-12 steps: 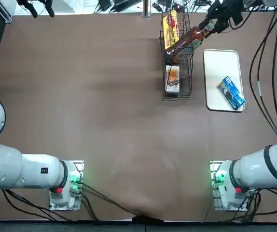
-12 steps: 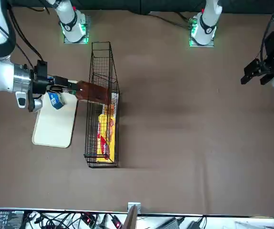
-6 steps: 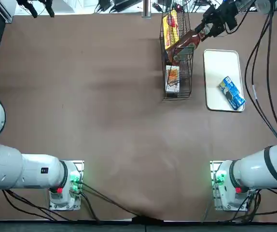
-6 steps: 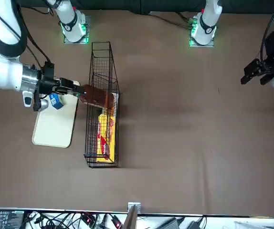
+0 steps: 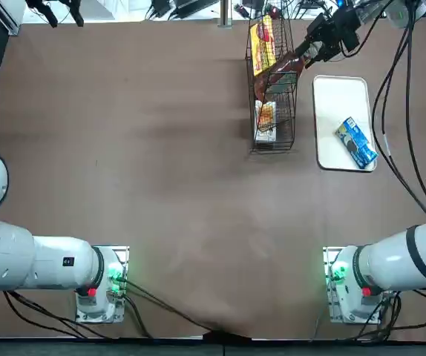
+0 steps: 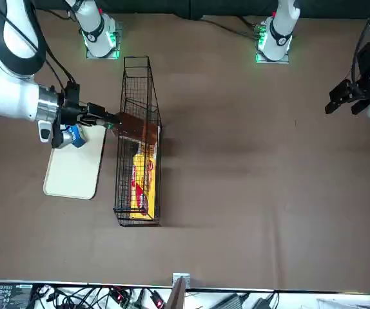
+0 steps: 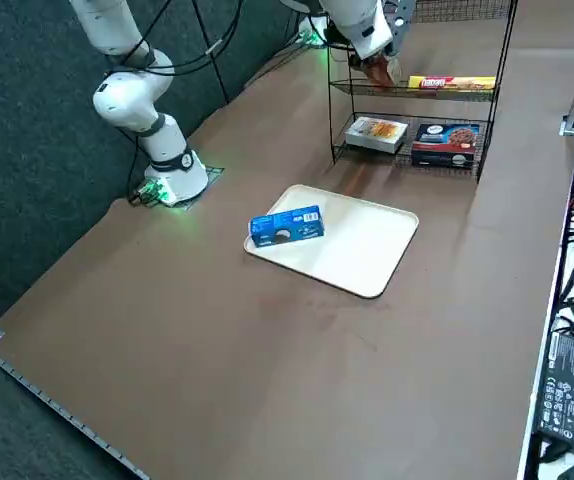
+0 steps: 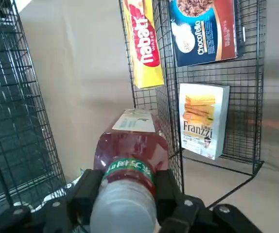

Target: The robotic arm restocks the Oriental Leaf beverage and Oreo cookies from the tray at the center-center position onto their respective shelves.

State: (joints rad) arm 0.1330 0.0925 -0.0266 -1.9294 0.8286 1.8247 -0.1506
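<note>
Yellow packet (image 5: 263, 46) on shelf tier, far end of wire rack (image 5: 274, 133). Reddish-brown bottle (image 5: 280, 73) lying partly inside, cap end toward right arm. Right end effector (image 5: 306, 55) at rack's side, fingers clamped around bottle neck. Further right, white tray (image 5: 332, 100) on table (image 5: 161, 193), blue Oreo packet (image 5: 357, 142) tilted across it.

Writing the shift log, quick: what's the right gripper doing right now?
Right gripper: closed on the white-capped end of the reddish-brown clear plastic bottle, at the black wire-mesh rack.
</note>
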